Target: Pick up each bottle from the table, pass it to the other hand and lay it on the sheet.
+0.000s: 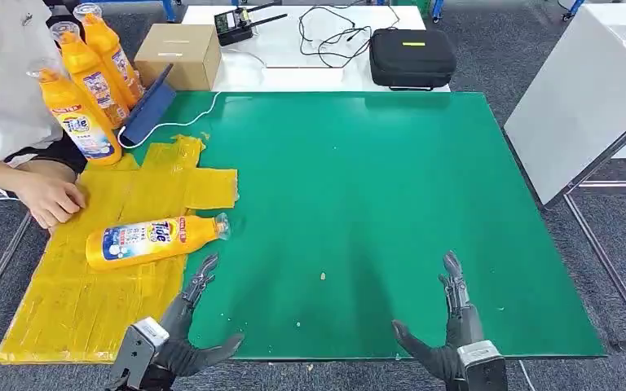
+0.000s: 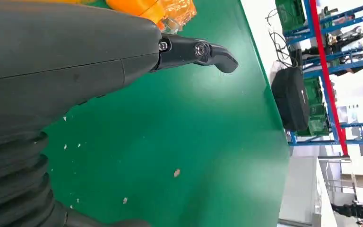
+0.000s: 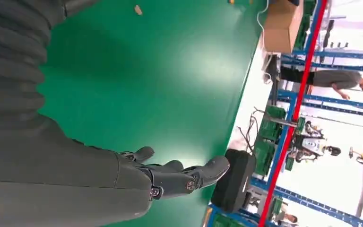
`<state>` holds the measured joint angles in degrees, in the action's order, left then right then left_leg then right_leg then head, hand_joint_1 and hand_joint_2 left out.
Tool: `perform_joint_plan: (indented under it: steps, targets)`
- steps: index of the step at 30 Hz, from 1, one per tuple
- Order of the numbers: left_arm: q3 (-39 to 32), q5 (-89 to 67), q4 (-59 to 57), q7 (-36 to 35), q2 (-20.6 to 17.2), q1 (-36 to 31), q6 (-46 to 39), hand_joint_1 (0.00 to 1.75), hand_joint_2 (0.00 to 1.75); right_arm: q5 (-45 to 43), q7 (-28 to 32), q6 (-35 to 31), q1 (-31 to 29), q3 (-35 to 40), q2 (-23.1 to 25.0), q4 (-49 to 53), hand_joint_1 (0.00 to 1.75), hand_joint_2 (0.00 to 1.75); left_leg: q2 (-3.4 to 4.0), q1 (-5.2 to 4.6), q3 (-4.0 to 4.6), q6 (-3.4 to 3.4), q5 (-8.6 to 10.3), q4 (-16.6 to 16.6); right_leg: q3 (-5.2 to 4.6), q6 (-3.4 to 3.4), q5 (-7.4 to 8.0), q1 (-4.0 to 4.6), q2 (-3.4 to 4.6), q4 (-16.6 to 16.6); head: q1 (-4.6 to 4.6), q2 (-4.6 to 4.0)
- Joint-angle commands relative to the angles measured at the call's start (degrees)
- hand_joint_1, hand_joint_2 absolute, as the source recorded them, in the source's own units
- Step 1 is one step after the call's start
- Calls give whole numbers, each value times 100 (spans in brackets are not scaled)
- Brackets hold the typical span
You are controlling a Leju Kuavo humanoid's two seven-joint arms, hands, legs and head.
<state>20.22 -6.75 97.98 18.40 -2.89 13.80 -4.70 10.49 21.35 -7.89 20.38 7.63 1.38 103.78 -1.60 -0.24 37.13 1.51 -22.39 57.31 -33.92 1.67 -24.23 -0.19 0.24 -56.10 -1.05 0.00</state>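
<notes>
On the smooth green table (image 1: 375, 204) I see one glossy orange bottle (image 1: 151, 240) lying on the crinkled yellow sheet (image 1: 73, 301), my empty left hand (image 1: 183, 322) just beside it, my right hand (image 1: 452, 326) well apart, both with fingers spread.

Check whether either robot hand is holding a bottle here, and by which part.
Nothing is held. The left robot hand and right robot hand are both open above the green table; the lying bottle is untouched.
</notes>
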Motion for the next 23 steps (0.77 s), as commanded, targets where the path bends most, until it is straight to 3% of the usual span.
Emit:
perform_joint_plan:
  steps: [1,23]
  targets:
    - [45,-12,-295,-8,-27,-130,-13,0,175,21,-9,26,-48,-200,141,-238,0,175,7,2,-27,-8,-9,-3,32,0,-8,4,-5,9,-2,0]
    - [-27,-12,-292,-6,21,-116,-40,0,175,105,10,73,-47,-114,99,-254,0,175,10,3,-29,-8,-10,-3,33,-1,-8,5,-2,10,0,0]
